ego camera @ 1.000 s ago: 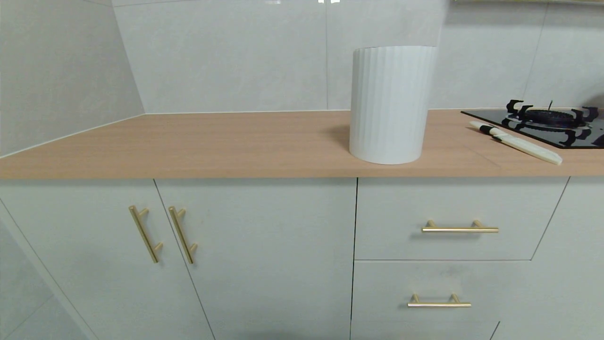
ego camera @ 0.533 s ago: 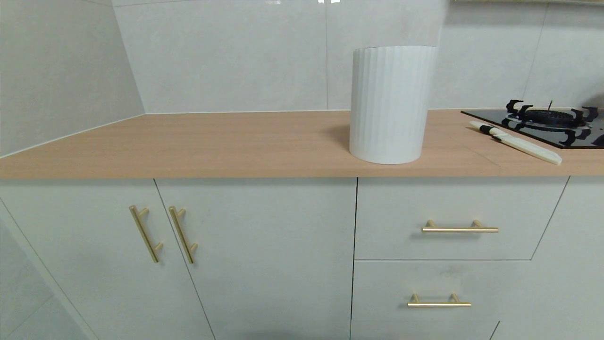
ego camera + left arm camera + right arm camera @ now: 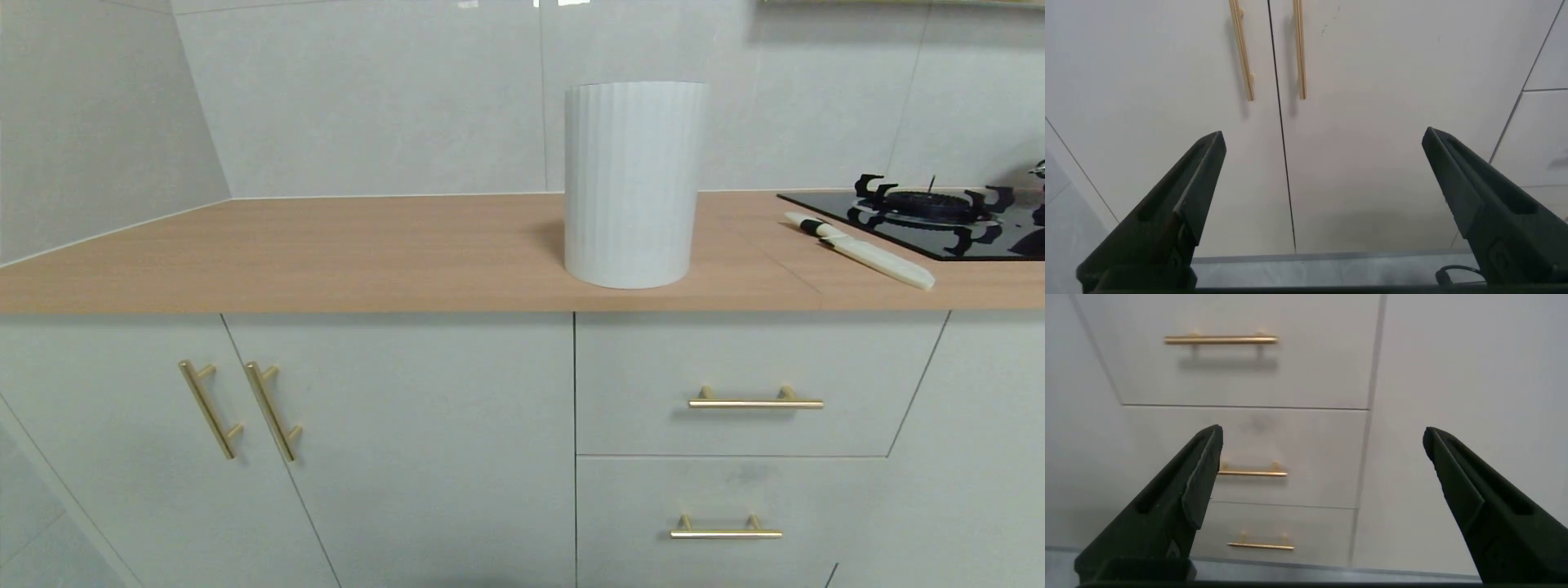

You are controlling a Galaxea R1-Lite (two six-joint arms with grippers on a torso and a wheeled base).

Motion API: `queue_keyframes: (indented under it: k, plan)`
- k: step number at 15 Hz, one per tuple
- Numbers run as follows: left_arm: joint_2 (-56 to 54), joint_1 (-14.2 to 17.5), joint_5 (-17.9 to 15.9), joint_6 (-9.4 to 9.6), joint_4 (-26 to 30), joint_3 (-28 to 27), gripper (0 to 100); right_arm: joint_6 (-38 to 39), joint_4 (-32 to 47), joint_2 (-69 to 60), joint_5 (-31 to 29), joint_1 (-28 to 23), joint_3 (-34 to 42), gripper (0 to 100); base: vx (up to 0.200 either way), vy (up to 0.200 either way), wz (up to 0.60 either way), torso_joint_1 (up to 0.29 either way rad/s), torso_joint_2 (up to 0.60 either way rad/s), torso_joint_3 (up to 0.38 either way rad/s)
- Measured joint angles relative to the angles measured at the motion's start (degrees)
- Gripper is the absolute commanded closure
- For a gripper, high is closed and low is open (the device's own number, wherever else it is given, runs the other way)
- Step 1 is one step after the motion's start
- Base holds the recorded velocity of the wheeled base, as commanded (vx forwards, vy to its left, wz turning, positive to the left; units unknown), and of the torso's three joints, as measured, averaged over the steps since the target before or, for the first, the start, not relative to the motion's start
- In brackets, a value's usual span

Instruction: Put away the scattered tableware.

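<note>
— Wooden counter (image 3: 326, 253) along a tiled wall: what sits on it?
— A white ribbed holder (image 3: 630, 184), upright near the front edge. The knife (image 3: 861, 249) lies flat well to its right, just beside the stove (image 3: 931, 216).
— Has anything moved since a second ago?
— Only the camera and both grippers. Everything sits further left in the head view, holder and knife alike, with the same spacing.
— And the grippers?
— The left gripper (image 3: 1321, 139) faces the cabinet doors (image 3: 1372, 163), fingers wide apart. The right gripper (image 3: 1321, 434) faces the drawers (image 3: 1249, 376), fingers likewise spread.
</note>
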Motion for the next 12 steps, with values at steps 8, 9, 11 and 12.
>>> queue_keyframes:
  k: [8,9,11,12]
  plan:
    - [0.0,0.02,0.0,-0.22,0.0,0.0,0,0.0,0.0,0.0,0.0,0.06,0.0,0,0.025,-0.025,0.0,0.001,0.0,0.001]
    - [0.0,0.0,0.0,-0.26,0.0,0.0,0,0.0,0.0,0.0,0.0,0.0,0.0,0,0.2,0.0,0.0,-0.007,0.0,0.002]
    - [0.0,0.0,0.0,-0.28,0.0,0.0,0,0.0,0.0,0.0,0.0,0.0,0.0,0,0.2,0.0,0.0,-0.002,0.0,0.002]
    - [0.0,0.0,0.0,-0.28,-0.02,0.02,0,0.0,0.0,0.0,0.0,0.0,0.0,0,0.2,0.0,0.0,0.002,0.01,0.007]
